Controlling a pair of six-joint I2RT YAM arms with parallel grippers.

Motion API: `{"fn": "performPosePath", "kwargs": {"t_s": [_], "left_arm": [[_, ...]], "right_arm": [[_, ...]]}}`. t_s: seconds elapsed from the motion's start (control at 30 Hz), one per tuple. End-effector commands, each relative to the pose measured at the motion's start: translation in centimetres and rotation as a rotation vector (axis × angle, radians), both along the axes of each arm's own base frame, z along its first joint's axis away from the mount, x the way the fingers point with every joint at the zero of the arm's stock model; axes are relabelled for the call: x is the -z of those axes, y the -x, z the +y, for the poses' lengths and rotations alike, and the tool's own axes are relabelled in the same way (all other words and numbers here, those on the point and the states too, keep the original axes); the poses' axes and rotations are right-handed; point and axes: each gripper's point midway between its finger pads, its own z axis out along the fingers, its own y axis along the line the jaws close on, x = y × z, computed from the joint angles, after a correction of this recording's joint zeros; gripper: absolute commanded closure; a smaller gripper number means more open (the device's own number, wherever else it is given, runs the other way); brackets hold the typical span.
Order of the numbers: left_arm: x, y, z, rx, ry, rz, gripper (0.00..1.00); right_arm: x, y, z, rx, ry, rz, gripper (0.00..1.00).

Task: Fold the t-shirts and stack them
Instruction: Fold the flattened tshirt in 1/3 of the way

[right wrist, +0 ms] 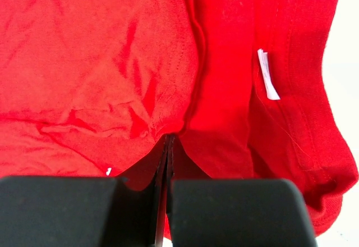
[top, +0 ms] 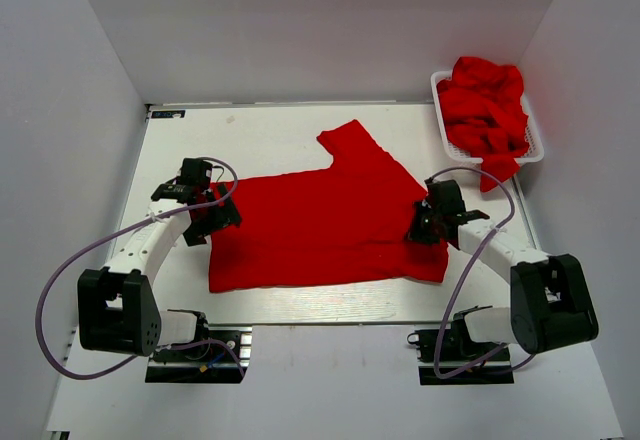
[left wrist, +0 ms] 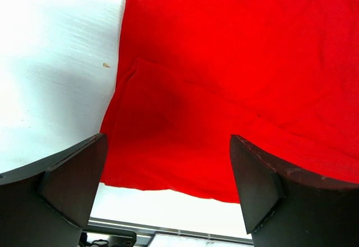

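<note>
One red t-shirt [top: 320, 225] lies spread on the white table [top: 260, 135], a sleeve pointing to the far side. My left gripper [top: 215, 222] hovers open over the shirt's left edge, and the left wrist view shows red cloth [left wrist: 224, 62] below and between the wide-apart fingers [left wrist: 73, 185]. My right gripper [top: 422, 228] sits on the shirt's right part. In the right wrist view, that right gripper [right wrist: 169, 141] is shut on a puckered fold of the t-shirt [right wrist: 101, 62], beside the neck seam with its white label [right wrist: 268, 76].
A white mesh basket [top: 440, 110] at the far right corner holds a heap of more red t-shirts [top: 485, 105], one hanging over its near rim. White walls close in the table on the left, back and right. The arm bases stand at the near edge.
</note>
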Motion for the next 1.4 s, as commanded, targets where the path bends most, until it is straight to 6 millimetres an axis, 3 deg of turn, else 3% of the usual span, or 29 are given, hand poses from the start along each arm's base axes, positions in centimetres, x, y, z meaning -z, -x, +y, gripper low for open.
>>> {"fn": "performPosePath", "kwargs": {"t_s": [0.0,0.33,0.6,0.8,0.93,1.07,1.1,1.2,1.23,1.33,1.37], "left_arm": [[-1.9,-1.0,0.2,0.0,-0.015,-0.07,0.0],[-1.8,-2.1,0.0,0.021,-0.013,-0.079,0.0],[-2.3,-2.8,-0.1,0.029,-0.015,-0.097,0.0],[-2.3,-3.1,0.5,0.02,-0.036,-0.098,0.0],[-2.3,-3.1,0.5,0.02,-0.036,-0.098,0.0],[-2.4,-3.5,0.5,0.02,-0.036,-0.097,0.0],[-2.3,-3.5,0.5,0.02,-0.037,-0.084,0.0],[-2.6,-4.1,0.6,0.016,-0.045,-0.093,0.0],[-2.3,-4.1,0.6,0.017,-0.046,-0.081,0.0],[-3.0,-4.9,0.8,0.007,-0.044,-0.1,0.0],[-2.9,-5.4,0.7,0.007,-0.045,-0.094,0.0]], "right_arm": [[-2.7,-1.7,0.7,-0.037,-0.017,-0.099,1.0],[-5.8,-4.5,2.6,-0.102,-0.082,-0.185,1.0],[-9.2,-9.7,4.6,-0.129,-0.126,-0.286,1.0],[-8.6,-12.5,6.0,-0.169,-0.133,-0.287,1.0],[-9.4,-14.6,7.8,-0.238,-0.159,-0.333,1.0],[-8.3,-15.7,8.7,-0.266,-0.164,-0.296,1.0],[-8.1,-15.5,8.8,-0.272,-0.17,-0.277,0.73],[-8.5,-16.1,9.4,-0.299,-0.172,-0.278,0.24],[-8.6,-16.3,9.6,-0.305,-0.168,-0.282,0.13],[-9.4,-16.7,9.8,-0.319,-0.154,-0.3,0.1],[-10.5,-17.7,9.9,-0.323,-0.146,-0.335,0.1]]}}
